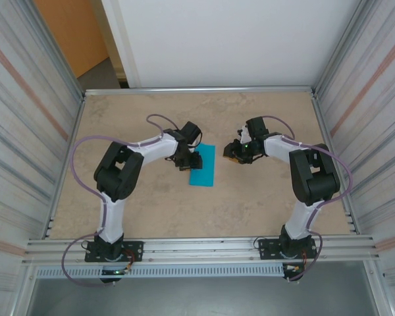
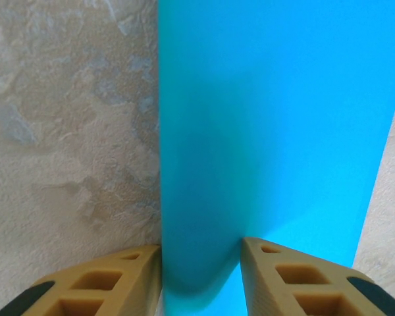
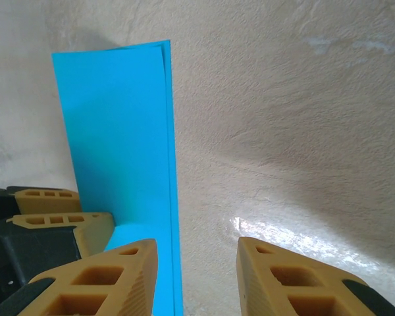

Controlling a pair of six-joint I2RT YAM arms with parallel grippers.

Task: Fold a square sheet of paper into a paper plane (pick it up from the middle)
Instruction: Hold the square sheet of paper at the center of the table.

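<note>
Teal paper point(image 1: 205, 170), long axis near-to-far

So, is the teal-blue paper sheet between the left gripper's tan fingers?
Yes, the paper sheet fills the gap between the left gripper's fingers.

Teal square sheet of paper point(image 1: 204, 168) lies folded flat.

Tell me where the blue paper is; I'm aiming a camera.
In the top view the blue paper lies mid-table, the jaws of the left gripper at its left edge, the right gripper apart on its right.
</note>
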